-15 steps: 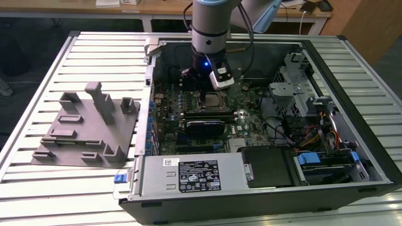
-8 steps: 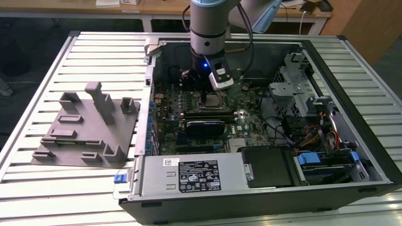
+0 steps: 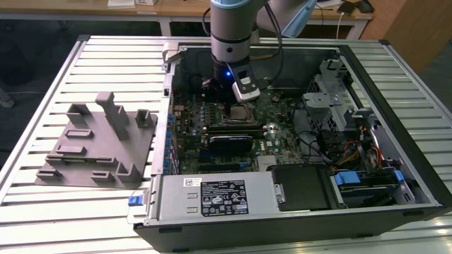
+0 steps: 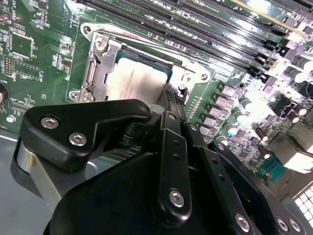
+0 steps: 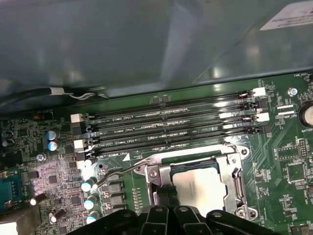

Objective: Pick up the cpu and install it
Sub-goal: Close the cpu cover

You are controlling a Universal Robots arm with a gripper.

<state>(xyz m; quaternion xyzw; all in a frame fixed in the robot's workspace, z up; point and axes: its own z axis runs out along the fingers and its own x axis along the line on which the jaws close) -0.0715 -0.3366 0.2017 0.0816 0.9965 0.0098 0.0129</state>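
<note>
Gripper [image 4: 171,99], jaws drawn together and clasping nothing, its tip just beside one edge of the socket [image 4: 96,66]. The cpu [image 4: 134,82] lies flat inside the socket's metal frame, silver top up, apart from any grasp. In the second wrist view the gripper's black linkage covers the near foreground and hides one corner of the cpu. The first wrist view shows a wire lever [image 5: 117,172] running off from a socket corner, and a cluster of capacitors [image 5: 53,139] beyond it. Both wrist views show the memory slots [image 5: 171,128] in parallel rows alongside the socket. The exterior view places the socket under the arm [image 3: 229,32] within the open computer case [image 3: 395,53], with the power supply box [image 3: 211,197] nearer the camera than the socket and a grey fixture block [image 3: 99,143] on the slatted table [image 3: 42,79], well apart from the socket toward the exterior view's left.
</note>
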